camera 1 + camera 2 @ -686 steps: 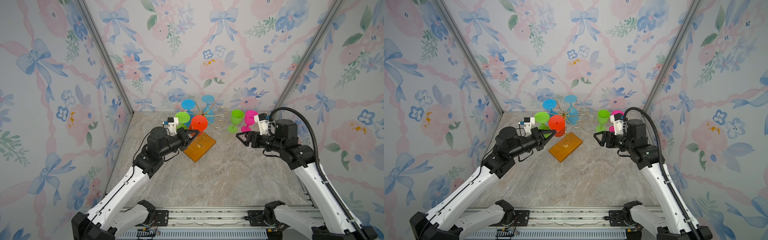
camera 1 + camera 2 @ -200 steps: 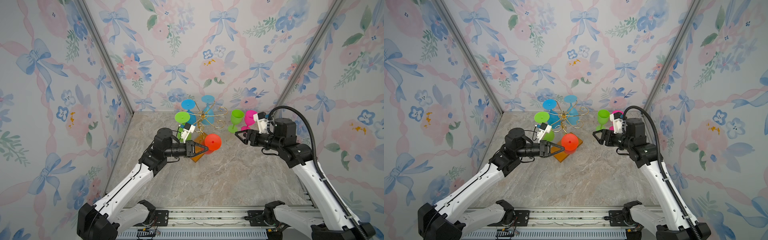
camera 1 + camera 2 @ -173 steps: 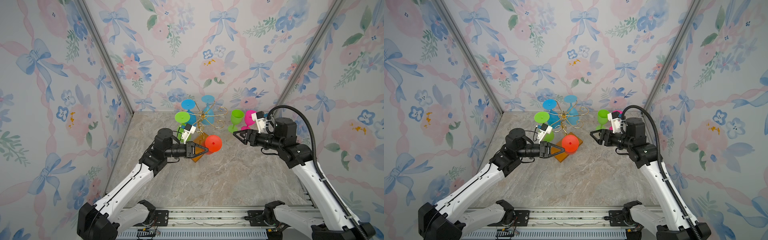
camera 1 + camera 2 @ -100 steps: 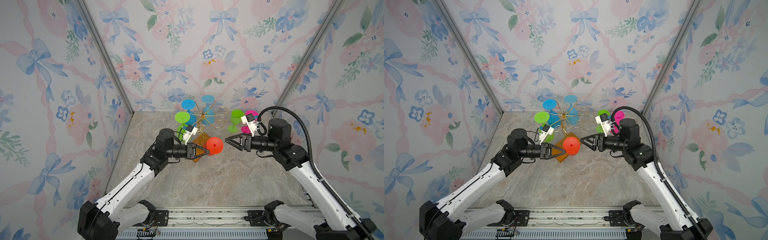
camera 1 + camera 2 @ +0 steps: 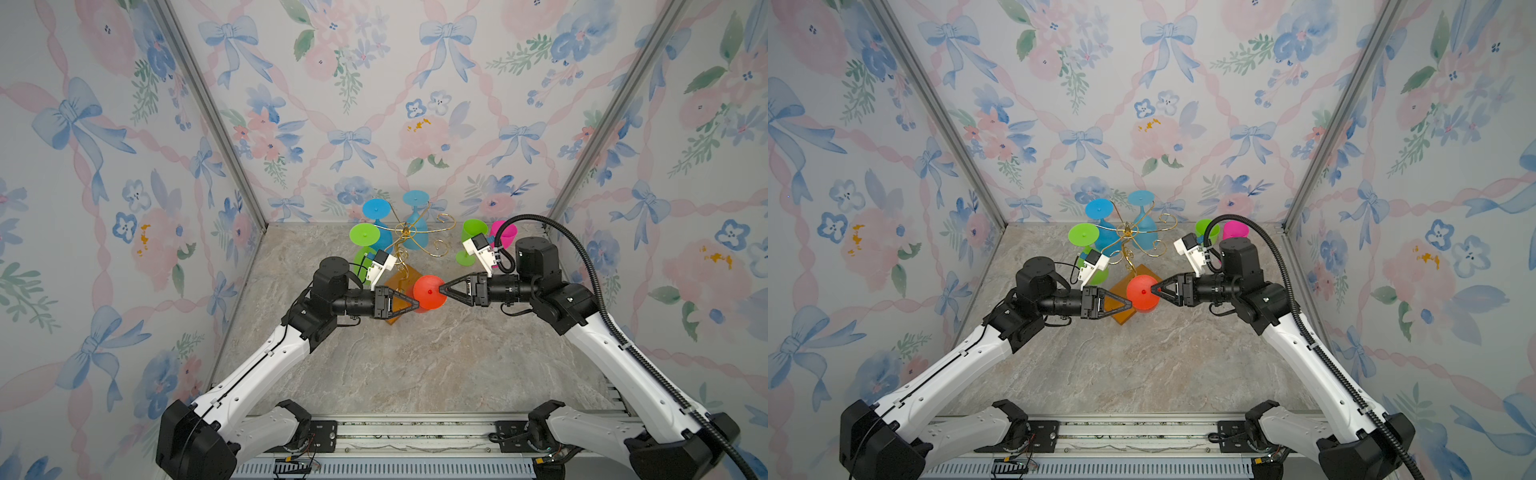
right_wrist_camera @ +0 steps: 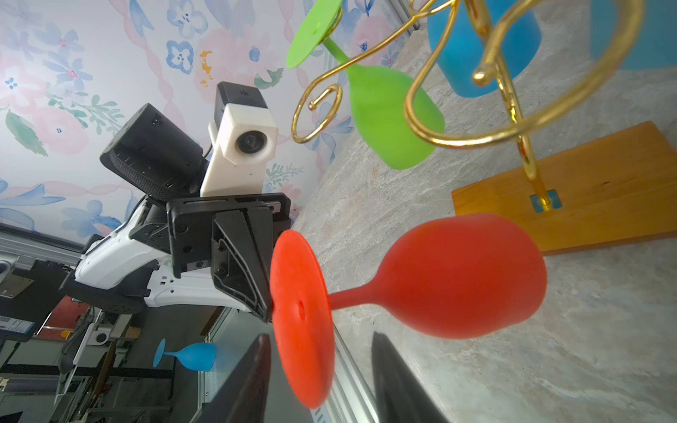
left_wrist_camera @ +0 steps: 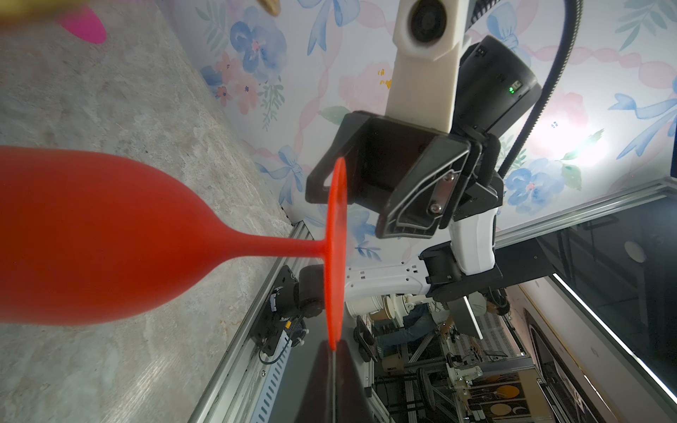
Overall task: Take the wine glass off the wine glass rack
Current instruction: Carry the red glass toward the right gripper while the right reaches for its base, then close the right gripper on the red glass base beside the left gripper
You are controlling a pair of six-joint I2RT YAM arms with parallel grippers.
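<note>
- My left end effector (image 5: 417,304) pinched the red wine glass (image 5: 430,291) by its foot rim, clear of the rack (image 5: 409,235).
- My right end effector (image 5: 443,288) stood spread astride that foot; whether it touched was unclear.
- The bowl lay mostly hidden in both top views.

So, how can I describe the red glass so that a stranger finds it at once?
Look at the gold wire rack on its orange wooden base, near the back wall. Just in front of it, the left pincer and the right pincer meet from opposite sides at the red glass. It is the only red one, held clear of the rack.
</note>
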